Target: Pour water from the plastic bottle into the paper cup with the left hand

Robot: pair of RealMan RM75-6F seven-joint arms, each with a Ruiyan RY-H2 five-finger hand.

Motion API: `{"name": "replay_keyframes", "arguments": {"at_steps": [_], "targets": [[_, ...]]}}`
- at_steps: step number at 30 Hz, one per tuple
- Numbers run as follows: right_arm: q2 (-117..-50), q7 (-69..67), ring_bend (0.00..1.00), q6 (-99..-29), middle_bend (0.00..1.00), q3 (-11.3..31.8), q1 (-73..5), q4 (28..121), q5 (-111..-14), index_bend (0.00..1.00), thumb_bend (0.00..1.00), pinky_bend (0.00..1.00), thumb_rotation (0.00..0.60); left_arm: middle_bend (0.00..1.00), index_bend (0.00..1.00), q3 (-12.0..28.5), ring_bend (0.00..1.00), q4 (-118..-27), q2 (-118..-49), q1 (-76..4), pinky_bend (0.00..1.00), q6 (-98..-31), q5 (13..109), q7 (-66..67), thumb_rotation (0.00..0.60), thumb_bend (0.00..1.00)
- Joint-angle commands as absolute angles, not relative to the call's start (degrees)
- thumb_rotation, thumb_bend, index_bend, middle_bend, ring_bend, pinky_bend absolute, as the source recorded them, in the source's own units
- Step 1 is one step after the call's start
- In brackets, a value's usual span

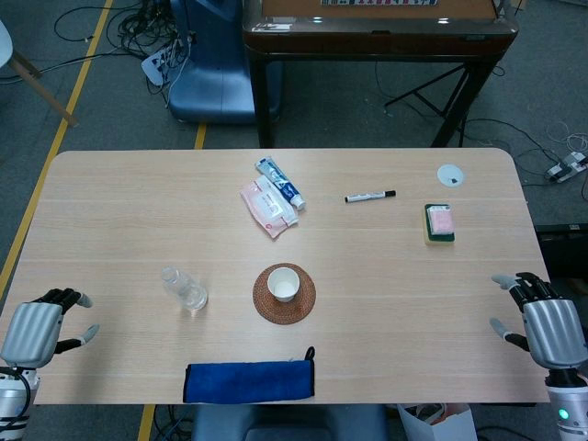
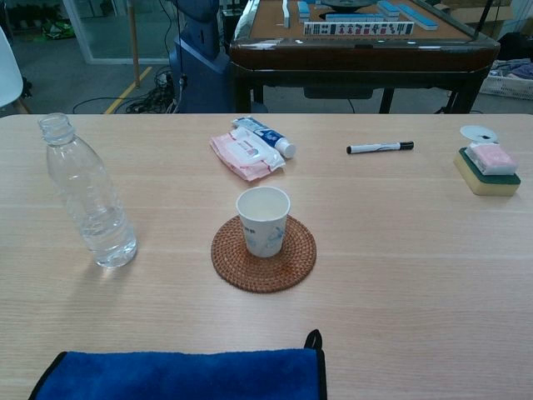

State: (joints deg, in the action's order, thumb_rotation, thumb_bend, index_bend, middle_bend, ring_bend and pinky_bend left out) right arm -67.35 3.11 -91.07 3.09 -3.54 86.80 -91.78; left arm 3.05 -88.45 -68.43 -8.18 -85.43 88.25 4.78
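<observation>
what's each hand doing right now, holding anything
Left hand: open, holding nothing, raised at the table's left edge, apart from the plastic bottle.
Right hand: open, holding nothing, at the table's right edge.

The clear plastic bottle (image 2: 90, 200) and white, blue-printed paper cup (image 2: 263, 220) on a brown woven coaster (image 2: 263, 254) stand on pale woodgrain table (image 2: 400, 275). A deep blue cloth (image 2: 179, 375) has black edging

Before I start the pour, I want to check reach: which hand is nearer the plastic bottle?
Left. The left hand is raised near the table's left edge, apart from the plastic bottle; the right hand sits far across, by the right edge.
</observation>
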Motion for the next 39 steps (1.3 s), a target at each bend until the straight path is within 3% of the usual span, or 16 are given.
{"name": "replay_keyframes", "arguments": {"at_steps": [1, 7, 14, 19, 28, 34, 39], "targets": [[-67.20, 3.14, 0.26, -91.10, 0.41, 3.18, -3.58, 87.03, -91.83, 0.31, 0.08, 0.41, 0.600, 0.49, 0.50, 3.15, 0.43, -88.15, -68.73, -8.18, 0.65, -85.60, 88.18, 4.68, 0.600, 0.13], [-66.88, 2.60, 0.26, -91.36, 0.41, 3.38, -3.41, 87.28, -91.61, 0.31, 0.08, 0.41, 0.600, 0.49, 0.43, 3.19, 0.43, -88.50, -68.75, -8.41, 0.65, -85.02, 87.81, 3.26, 0.600, 0.13], [-66.71, 2.37, 0.26, -92.01, 0.41, 3.39, -3.05, 87.35, -91.78, 0.31, 0.08, 0.41, 0.600, 0.48, 0.24, 4.28, 0.42, -86.67, -70.93, -9.51, 0.63, -83.44, 86.23, -1.71, 0.600, 0.13], [-66.61, 1.93, 0.26, -92.60, 0.41, 3.51, -2.60, 87.40, -91.53, 0.31, 0.08, 0.41, 0.600, 0.28, 0.08, 5.10, 0.27, -85.73, -71.70, -11.25, 0.49, -78.10, 82.46, -6.07, 0.600, 0.13], [-66.34, 1.27, 0.26, -93.17, 0.41, 3.71, -2.03, 87.30, -91.07, 0.31, 0.08, 0.41, 0.600, 0.14, 0.00, 6.25, 0.13, -86.79, -71.95, -13.84, 0.35, -70.34, 78.03, -15.01, 0.600, 0.13], [-66.24, 0.79, 0.26, -94.17, 0.41, 3.71, -1.44, 87.28, -91.28, 0.31, 0.08, 0.41, 0.600, 0.12, 0.00, 6.61, 0.11, -90.74, -70.72, -15.44, 0.32, -64.42, 76.45, -24.81, 0.600, 0.12], [-66.17, 0.59, 0.26, -94.68, 0.41, 3.55, -1.04, 87.27, -91.61, 0.31, 0.08, 0.41, 0.600, 0.12, 0.00, 6.69, 0.11, -90.17, -72.44, -16.93, 0.32, -62.43, 76.20, -25.37, 0.600, 0.12]]}}
